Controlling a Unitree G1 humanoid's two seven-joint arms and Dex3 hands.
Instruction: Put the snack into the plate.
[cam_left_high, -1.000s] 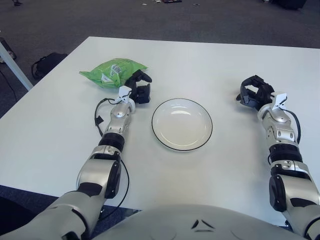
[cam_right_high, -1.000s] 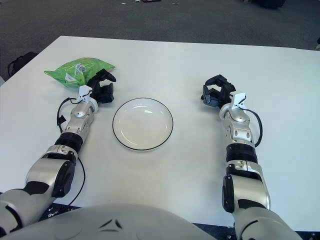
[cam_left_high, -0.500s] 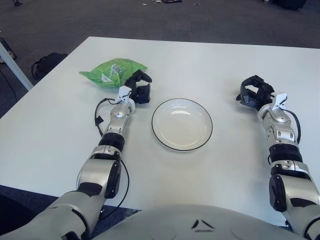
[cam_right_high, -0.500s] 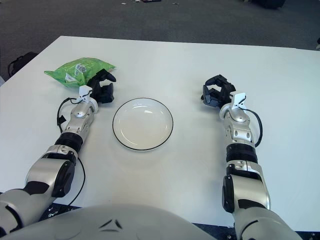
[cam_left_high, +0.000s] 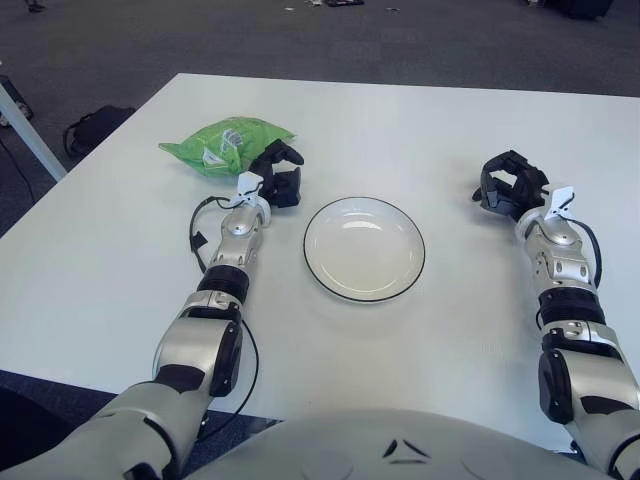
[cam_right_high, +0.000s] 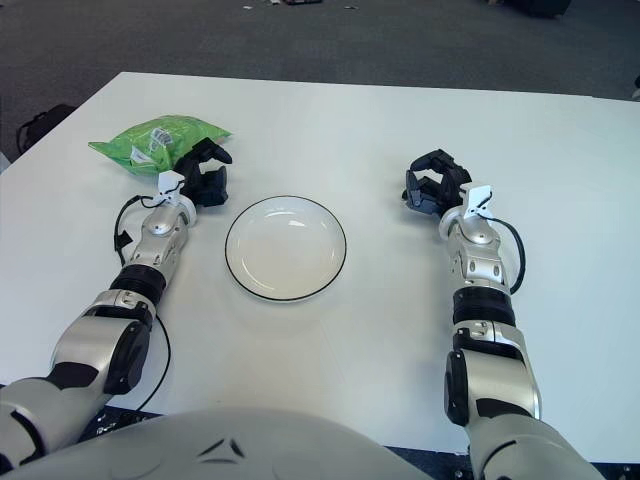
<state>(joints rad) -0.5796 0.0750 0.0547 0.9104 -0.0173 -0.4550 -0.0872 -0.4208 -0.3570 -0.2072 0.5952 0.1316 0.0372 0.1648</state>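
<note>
A green snack bag (cam_left_high: 222, 143) lies on the white table at the back left. A white plate (cam_left_high: 364, 248) with a dark rim sits in the middle, with nothing on it. My left hand (cam_left_high: 278, 176) rests on the table just right of the bag, between bag and plate, its fingers curled and holding nothing. My right hand (cam_left_high: 510, 186) rests on the table to the right of the plate, fingers curled and holding nothing.
The white table (cam_left_high: 420, 130) stretches wide behind the plate and ends at dark carpet. A dark bag (cam_left_high: 92, 125) lies on the floor off the table's left edge.
</note>
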